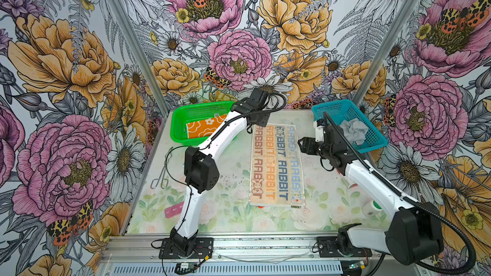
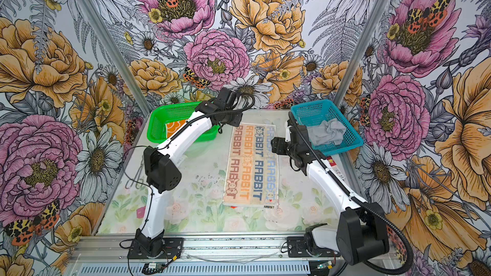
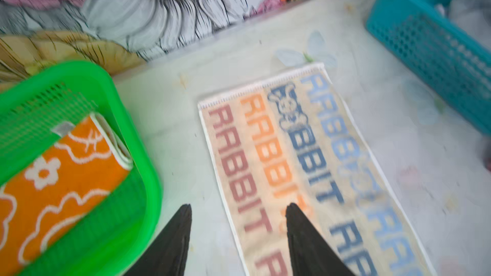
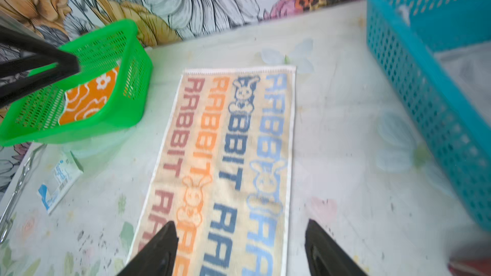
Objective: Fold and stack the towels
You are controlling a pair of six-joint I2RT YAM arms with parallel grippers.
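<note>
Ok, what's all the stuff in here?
green basket: one, green, back left
blue basket: one, blue, back right
rabbit towel: one, cream with coloured letters, flat mid-table
orange towel: one, orange with white flowers, folded in green basket
grey towel: one, light grey, crumpled in blue basket
wire tool: one, silver, left edge
sachet: one, white-blue, left of rabbit towel
card: one, pink, front left
carton: one, red-white, right edge
bottle: one, white-green, front right
left gripper: one, black, open over rabbit towel's far end
right gripper: one, black, open at rabbit towel's right side
</note>
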